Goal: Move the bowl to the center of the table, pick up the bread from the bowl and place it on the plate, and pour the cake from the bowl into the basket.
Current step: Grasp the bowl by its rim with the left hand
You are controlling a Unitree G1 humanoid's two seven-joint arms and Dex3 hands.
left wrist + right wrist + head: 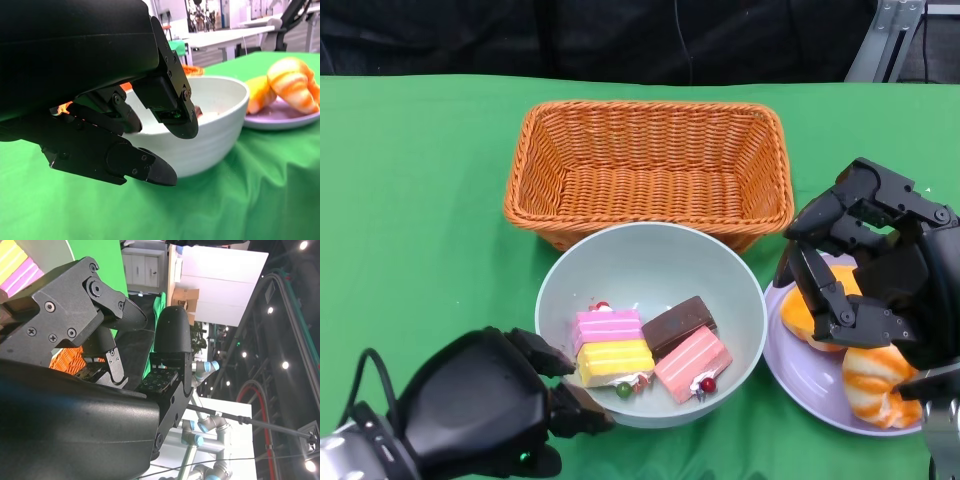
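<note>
**Q:** Bowl status, and where would you grab it?

**Me:** Bowl (pixel 651 262) sits mid-table, just in front of the basket (pixel 647 165), its far rim close to the basket's near wall. My left hand (pixel 485 405) is at the near-left rim, fingers apart, holding nothing; in the left wrist view they are spread just beside the wall, and I can't confirm contact. Bowl looks like smooth, rigid ware, so probably slick. I'd pinch over the rim, thumb outside, fingers inside, not squeeze the curved wall.

**Q:** Contents?

**Me:** Cake pieces (pixel 650 352) only: pink, yellow, brown and salmon blocks bunched on the bowl's near floor. They look light and loose, so I'd guess they slide together on a tilt. No bread left in it.

**Q:** Bread?

**Me:** Bread (pixel 872 382) is on the plate (pixel 800 366), two orange pieces, right of the bowl. Plate rim touches or nearly touches the bowl.

**Q:** Right hand?

**Me:** My right hand (pixel 865 265) hovers over the plate, fingers nearly closed, gripping nothing.

**Q:** Basket?

**Me:** Woven, open-topped, nothing visible inside. Pouring is the step left, by my read.
</note>
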